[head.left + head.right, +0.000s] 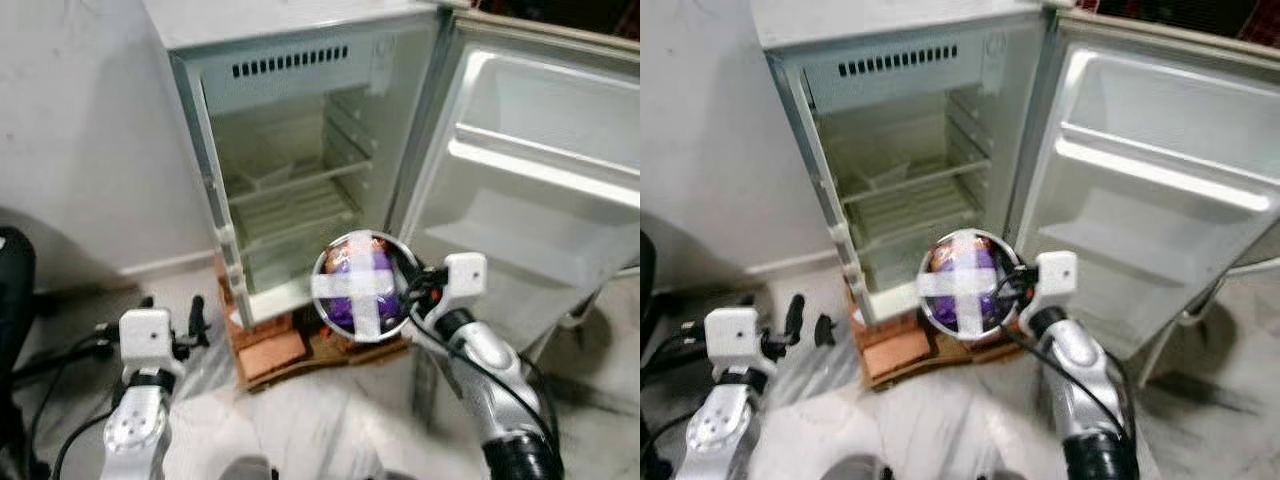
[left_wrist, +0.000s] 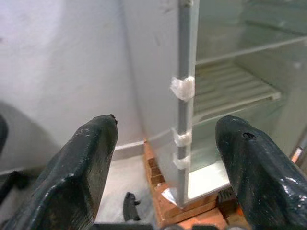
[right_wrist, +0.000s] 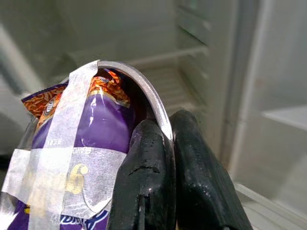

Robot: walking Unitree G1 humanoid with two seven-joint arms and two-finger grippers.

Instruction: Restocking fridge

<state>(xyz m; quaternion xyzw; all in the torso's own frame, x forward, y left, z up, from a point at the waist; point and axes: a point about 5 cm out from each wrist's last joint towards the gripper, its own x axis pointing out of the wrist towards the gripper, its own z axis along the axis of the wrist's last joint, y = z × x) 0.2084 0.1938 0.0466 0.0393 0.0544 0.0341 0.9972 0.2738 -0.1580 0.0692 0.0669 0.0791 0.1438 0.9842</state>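
While left gripper [image 1: 196, 322] hangs low with fingers spread, empty, near fridge [image 1: 300, 160], right gripper [image 3: 170, 143] pinches the thin rim of steel bowl [image 1: 360, 285], held before the open shelves. Taped purple packet [image 3: 96, 139] inside: light load probably; rim rigid, likely slippery.

Both arms were silver metal with rounded, jointed segments. The left arm [image 1: 135, 425] showed small round holes in its casing, and a white box-shaped block sat at its wrist. The right arm [image 1: 495, 370] carried a similar white block and ended below in a black ribbed sleeve. Thin black cables ran along both arms. The fingers [image 2: 84, 177] were thick, glossy black and scuffed.
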